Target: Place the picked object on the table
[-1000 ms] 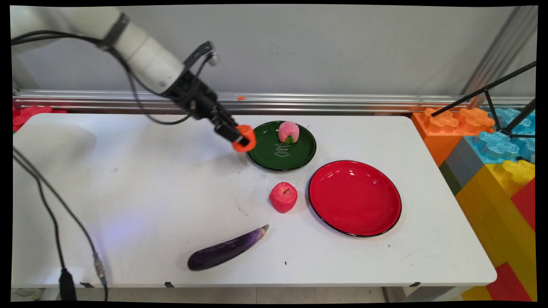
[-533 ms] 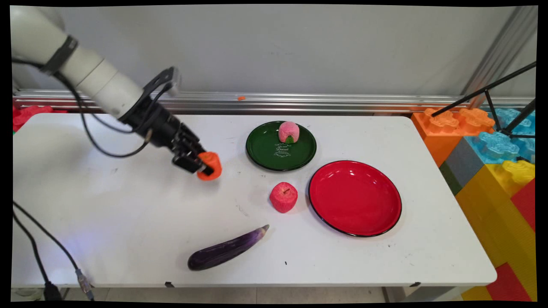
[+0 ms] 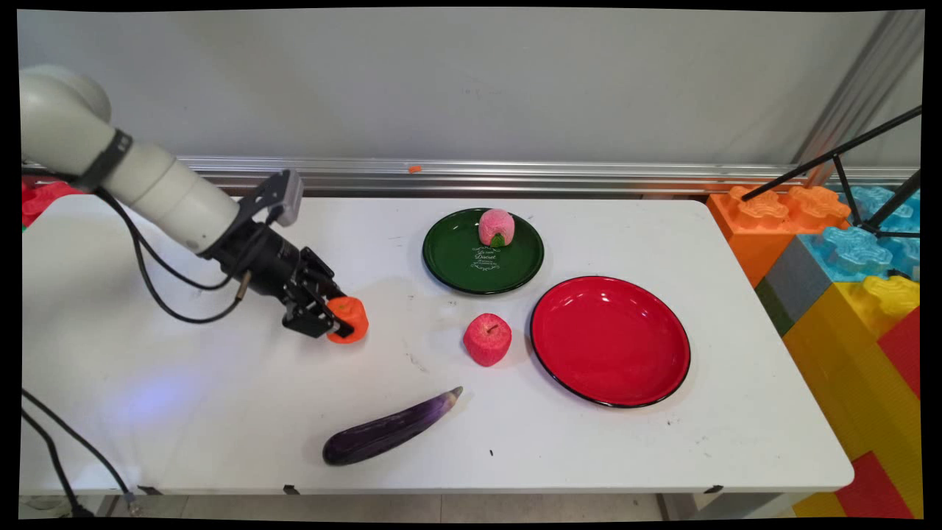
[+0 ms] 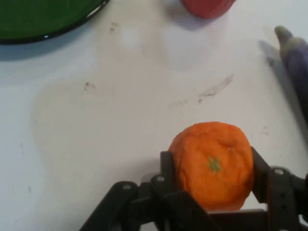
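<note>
Right now you are looking at a white table (image 3: 603,449) marked with a few dark scuffs, its near edge toward you and a grey wall with a metal rail (image 3: 515,175) behind its far edge. Off the right end stands a stack of big toy blocks (image 3: 846,280) in orange, blue, yellow and red, with black tripod legs (image 3: 846,158) crossing above them.

Counting from near to far, you have 1 purple eggplant (image 3: 390,428) lying close to the front edge, 1 red apple (image 3: 487,338) just beside 1 red plate (image 3: 611,340), 1 orange fruit (image 3: 348,319) out over the left half of the table, and at the back 1 green plate (image 3: 456,254) carrying 1 pink peach (image 3: 496,227). That makes 2 plates and 4 pieces of produce.

Your gripper (image 3: 335,320) comes in low from the left and is closed on the orange fruit. In the hand view the fruit (image 4: 211,166) sits squarely between the 2 fingers (image 4: 167,166), 1 pressed against each side, with its green stem mark facing the camera. Whether it touches the tabletop you cannot tell. The fruit is well apart from the apple and both plates, and behind the eggplant.
</note>
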Robot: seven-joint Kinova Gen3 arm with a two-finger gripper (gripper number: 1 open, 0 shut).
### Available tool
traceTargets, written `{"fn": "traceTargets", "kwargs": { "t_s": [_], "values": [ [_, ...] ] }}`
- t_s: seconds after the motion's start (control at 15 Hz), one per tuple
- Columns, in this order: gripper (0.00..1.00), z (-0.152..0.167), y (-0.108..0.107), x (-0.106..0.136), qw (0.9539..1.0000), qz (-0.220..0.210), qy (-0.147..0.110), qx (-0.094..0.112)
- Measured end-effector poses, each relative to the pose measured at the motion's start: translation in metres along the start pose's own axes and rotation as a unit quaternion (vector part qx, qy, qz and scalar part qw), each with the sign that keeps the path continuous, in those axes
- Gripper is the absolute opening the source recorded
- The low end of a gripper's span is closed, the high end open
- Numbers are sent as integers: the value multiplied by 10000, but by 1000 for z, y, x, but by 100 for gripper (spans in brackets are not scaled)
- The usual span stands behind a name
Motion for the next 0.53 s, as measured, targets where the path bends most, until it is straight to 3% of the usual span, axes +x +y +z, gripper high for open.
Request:
{"fn": "traceTargets", "kwargs": {
  "t_s": [0.53],
  "values": [
    [0,35,4,-12,9994,334,120,-15]
  ]
}}
